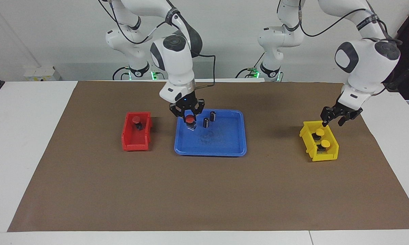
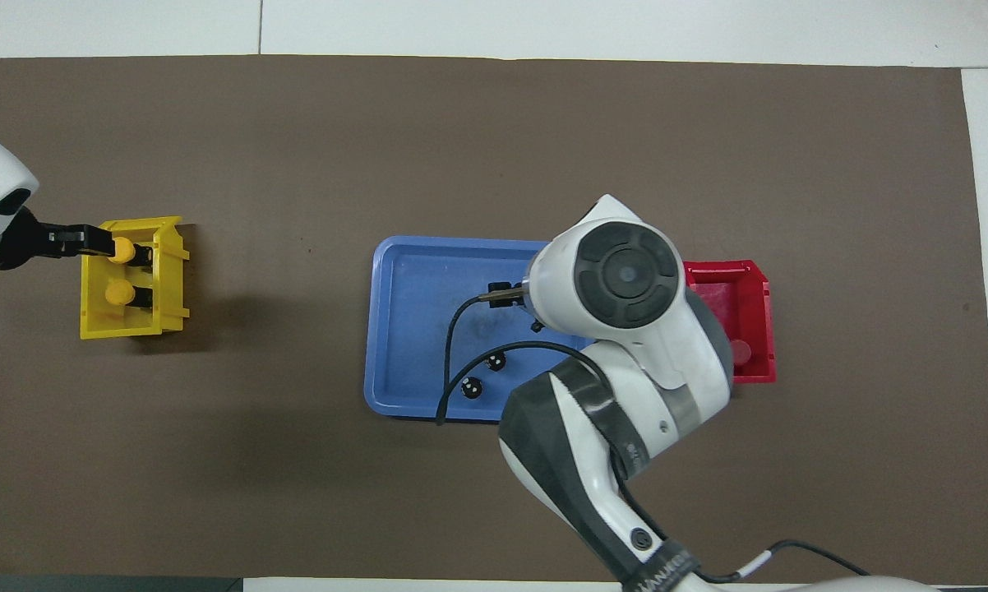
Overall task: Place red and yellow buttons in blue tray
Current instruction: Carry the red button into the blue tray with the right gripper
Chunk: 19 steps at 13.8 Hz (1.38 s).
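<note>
Right gripper (image 1: 190, 119) grips red button (image 1: 190, 118) over blue tray (image 1: 225, 149) — inside its rim.

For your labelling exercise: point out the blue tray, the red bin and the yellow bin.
blue tray (image 1: 225, 144): facing view, bare floor.
red bin (image 1: 133, 145): facing view, front wall.
yellow bin (image 1: 327, 156): facing view, front wall.

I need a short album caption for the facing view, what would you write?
Right gripper holds a red button over the blue tray; left gripper hovers at the yellow bin.

Glossy plastic blue tray (image 1: 225, 144) (matt brown paper underlay (image 1: 204, 190)).
</note>
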Available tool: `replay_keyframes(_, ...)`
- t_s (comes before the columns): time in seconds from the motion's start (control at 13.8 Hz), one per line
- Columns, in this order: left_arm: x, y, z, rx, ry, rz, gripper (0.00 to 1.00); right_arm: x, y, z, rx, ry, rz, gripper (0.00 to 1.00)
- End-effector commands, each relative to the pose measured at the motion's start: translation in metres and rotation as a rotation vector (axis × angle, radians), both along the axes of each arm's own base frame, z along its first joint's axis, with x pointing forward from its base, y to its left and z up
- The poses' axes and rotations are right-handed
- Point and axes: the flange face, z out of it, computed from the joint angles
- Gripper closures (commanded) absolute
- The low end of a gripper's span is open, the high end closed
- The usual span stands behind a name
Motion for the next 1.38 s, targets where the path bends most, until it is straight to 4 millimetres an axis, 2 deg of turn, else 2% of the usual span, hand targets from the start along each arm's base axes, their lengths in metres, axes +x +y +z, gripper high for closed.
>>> replay_keyframes(0.0,0.022,0.001,-0.035,-0.007,-0.039,0.001,0.3,0.012,0.021,-0.037,-0.057,-0.041,-0.029,0.81)
replay_keyframes(0.07,0.025,0.004,-0.04,-0.017,-0.04,0.013,0.3,0.009,0.029,-0.048,-0.06,-0.039,-0.032,0.81)
replay_keyframes(0.29,0.027,0.007,-0.054,-0.014,-0.03,0.017,0.3,0.006,0.036,-0.063,-0.057,-0.04,-0.041,0.76)
replay_keyframes(0.36,0.025,0.017,-0.056,-0.014,-0.019,0.029,0.3,0.003,0.038,-0.069,-0.058,-0.036,-0.043,0.7)
replay_keyframes(0.44,0.024,0.02,-0.056,-0.014,-0.013,0.033,0.3,0.002,0.037,-0.071,-0.06,-0.034,-0.043,0.44)
replay_keyframes(0.51,0.023,0.02,-0.057,-0.014,-0.013,0.032,0.3,0.003,0.035,-0.071,-0.064,-0.029,-0.045,0.27)
replay_keyframes(0.58,0.022,0.021,-0.057,-0.014,-0.01,0.026,0.3,0.006,0.034,-0.067,-0.065,-0.029,-0.049,0.19)
replay_keyframes(0.65,0.019,0.021,-0.061,-0.014,-0.004,0.025,0.3,0.012,0.03,-0.057,-0.06,-0.04,-0.055,0.03)
replay_keyframes(0.8,0.019,0.018,-0.064,-0.015,-0.004,0.019,0.3,0.028,0.0,-0.015,-0.069,-0.042,-0.098,0.04)
replay_keyframes(0.87,0.02,0.015,-0.064,-0.014,-0.005,0.015,0.3,0.023,-0.021,0.012,-0.081,-0.033,-0.098,0.07)
replay_keyframes(1.02,0.019,0.013,-0.065,-0.014,-0.003,0.01,0.3,0.014,-0.092,0.044,-0.101,0.008,-0.125,0.13)
replay_keyframes(1.16,0.014,0.014,-0.071,-0.015,0.007,0.011,0.3,-0.009,-0.149,0.042,-0.092,0.065,-0.12,0.15)
replay_keyframes(1.31,0.011,0.013,-0.076,-0.016,0.019,0.01,0.4,-0.018,-0.197,0.029,-0.104,0.091,-0.055,0.2)
